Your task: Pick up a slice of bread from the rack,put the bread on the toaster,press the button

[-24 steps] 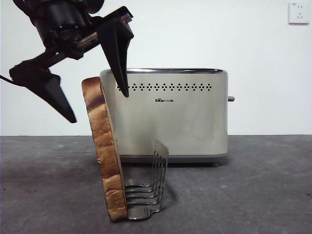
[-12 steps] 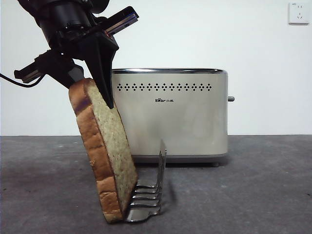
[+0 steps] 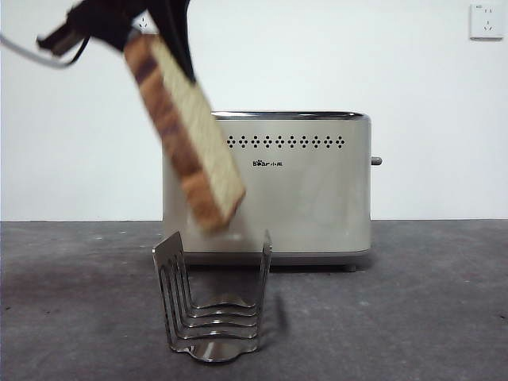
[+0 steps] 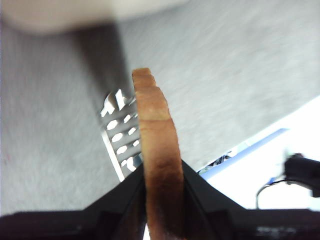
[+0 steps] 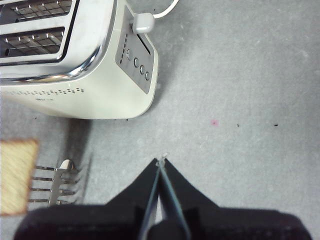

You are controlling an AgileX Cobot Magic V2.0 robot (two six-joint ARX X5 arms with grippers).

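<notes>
One slice of bread hangs tilted in the air at your upper left, clamped between the jaws of the left gripper, clear above the one rack and in front of the toaster's left end. Half a second ago its lower end was still down at the rack's base; now the rack stands bare on the table, its wire dividers showing. One toaster sits behind, unmoved, with the button poking from its right side and one wall socket above at far right. Your right gripper waits over the table beside the toaster, jaws pressed together on nothing.
</notes>
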